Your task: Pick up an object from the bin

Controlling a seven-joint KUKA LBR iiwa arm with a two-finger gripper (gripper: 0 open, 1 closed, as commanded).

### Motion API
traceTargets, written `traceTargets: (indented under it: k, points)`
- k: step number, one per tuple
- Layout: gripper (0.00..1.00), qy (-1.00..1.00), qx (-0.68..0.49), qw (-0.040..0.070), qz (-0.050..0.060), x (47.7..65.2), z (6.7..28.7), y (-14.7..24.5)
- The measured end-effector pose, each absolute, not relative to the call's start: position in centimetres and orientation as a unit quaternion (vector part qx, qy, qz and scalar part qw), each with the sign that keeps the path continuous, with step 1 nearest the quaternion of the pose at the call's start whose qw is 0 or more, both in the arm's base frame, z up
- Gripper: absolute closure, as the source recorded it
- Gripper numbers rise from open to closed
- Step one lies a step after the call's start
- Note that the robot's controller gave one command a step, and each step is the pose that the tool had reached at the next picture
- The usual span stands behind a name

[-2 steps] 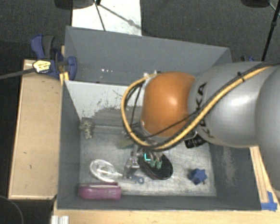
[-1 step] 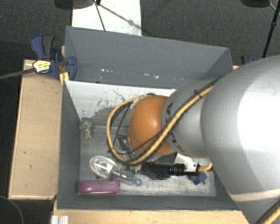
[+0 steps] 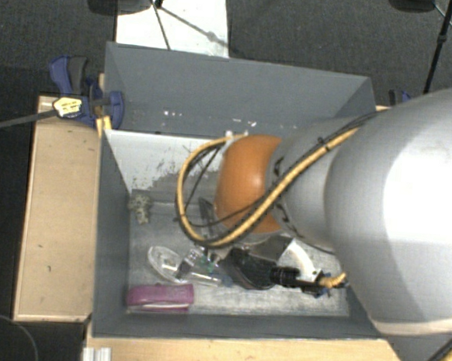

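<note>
Nearest, a smooth mauve oblong block (image 3: 160, 296) lies along the front wall of the bin (image 3: 113, 229); behind it a clear plastic piece (image 3: 161, 259) and a glossy black lump (image 3: 252, 270) lie under the orange-covered wrist (image 3: 245, 185); this hides the tool (image 3: 204, 257), so I cannot tell how far open it is; farther back on the left sits a rough grey lump (image 3: 139, 206).

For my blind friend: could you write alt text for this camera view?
A big grey robot arm with an orange wrist cover reaches from the right down into a grey metal bin. Near its wrist lie a clear plastic piece and a black thing; a purple oblong thing lies by the near wall, a small grey lump farther back.
</note>
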State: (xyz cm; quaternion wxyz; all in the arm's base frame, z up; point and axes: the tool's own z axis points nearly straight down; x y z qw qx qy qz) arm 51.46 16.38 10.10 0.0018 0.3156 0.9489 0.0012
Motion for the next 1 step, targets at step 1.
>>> traceTargets:
  k: [1]
  points:
    - [0.0,0.888,0.46,0.001,0.001,51.67,10.94,17.02]
